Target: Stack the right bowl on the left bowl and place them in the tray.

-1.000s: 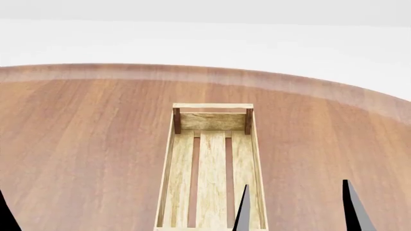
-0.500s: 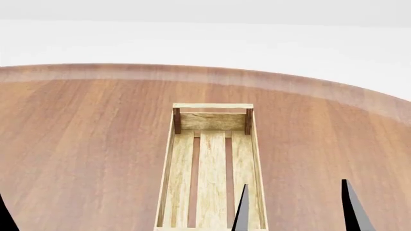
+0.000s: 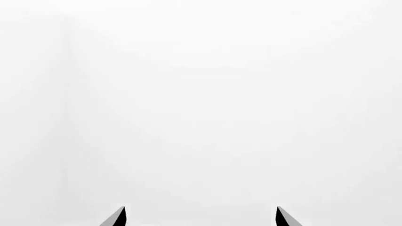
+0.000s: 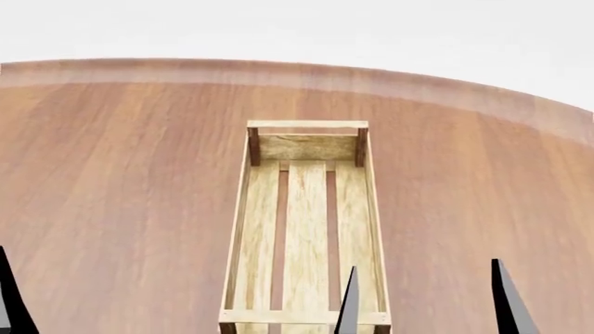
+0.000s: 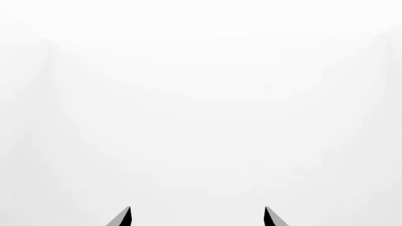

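The tray, a long light-wood crate with three bottom slats and dark corner posts, lies empty at the middle of the round wooden table, running away from me. No bowl shows in any view. My right gripper is open and empty, its two dark fingertips rising at the bottom of the head view, one over the tray's near right corner. In the right wrist view the gripper faces only blank white. My left gripper is open and empty, also facing blank white. One of its fingers shows at the head view's lower left edge.
The wooden table has a curved far edge with white background behind it. Bare wood lies on both sides of the tray.
The head view has tilted down: the tray and the table's far edge sit higher in the picture, and the tray's near end wall has come into view. The fingertips stay at the bottom.
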You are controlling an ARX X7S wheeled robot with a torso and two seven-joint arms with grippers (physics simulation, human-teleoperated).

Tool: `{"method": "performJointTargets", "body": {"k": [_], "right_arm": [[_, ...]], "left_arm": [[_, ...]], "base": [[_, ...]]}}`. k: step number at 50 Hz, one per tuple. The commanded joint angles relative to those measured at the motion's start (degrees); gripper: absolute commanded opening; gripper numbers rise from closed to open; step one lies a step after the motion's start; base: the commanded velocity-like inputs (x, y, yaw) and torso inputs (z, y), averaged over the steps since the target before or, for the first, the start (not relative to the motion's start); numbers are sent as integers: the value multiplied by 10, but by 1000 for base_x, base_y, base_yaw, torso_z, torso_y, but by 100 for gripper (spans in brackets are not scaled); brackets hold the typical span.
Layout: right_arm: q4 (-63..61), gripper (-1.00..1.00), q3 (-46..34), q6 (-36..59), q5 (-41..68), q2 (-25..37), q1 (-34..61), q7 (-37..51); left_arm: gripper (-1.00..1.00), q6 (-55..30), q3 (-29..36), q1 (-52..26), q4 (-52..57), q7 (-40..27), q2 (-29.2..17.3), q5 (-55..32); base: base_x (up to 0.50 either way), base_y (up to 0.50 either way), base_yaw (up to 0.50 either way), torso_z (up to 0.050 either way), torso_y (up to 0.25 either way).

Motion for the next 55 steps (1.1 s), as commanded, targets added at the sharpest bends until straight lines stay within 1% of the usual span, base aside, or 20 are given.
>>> {"method": "performJointTargets", "body": {"k": [1,24,29,42,45,50,51,55], "right_arm": [[-1,100,9,1,-12,-9,0,-8],[3,100,6,-3,-12,-4,0,-2],[4,100,5,-3,-11,-3,-1,-1],[4,100,2,-1,-10,0,-1,2],[3,100,3,-1,-9,2,-1,3],[4,100,5,0,-9,3,0,5],[5,100,4,-1,-10,2,0,5],[7,100,2,0,-10,2,1,6]], "left_arm": [[100,-6,-11,1,2,6,8,14],[100,7,-9,4,-6,0,3,15],[100,16,-11,6,-8,0,3,8],[100,17,-15,11,-22,-6,-5,22],[100,18,-23,16,-26,-8,-11,24],[100,23,-62,33,-53,-10,-28,5],[100,32,-80,38,-67,-14,-33,1],[100,48,-115,57,-112,-17,-43,-12]], "base": [[0,0,0,0,-246],[0,0,0,0,-245],[0,0,0,0,-48],[0,0,0,0,0],[0,0,0,0,0],[0,0,0,0,0],[0,0,0,0,0],[0,0,0,0,0]]}}
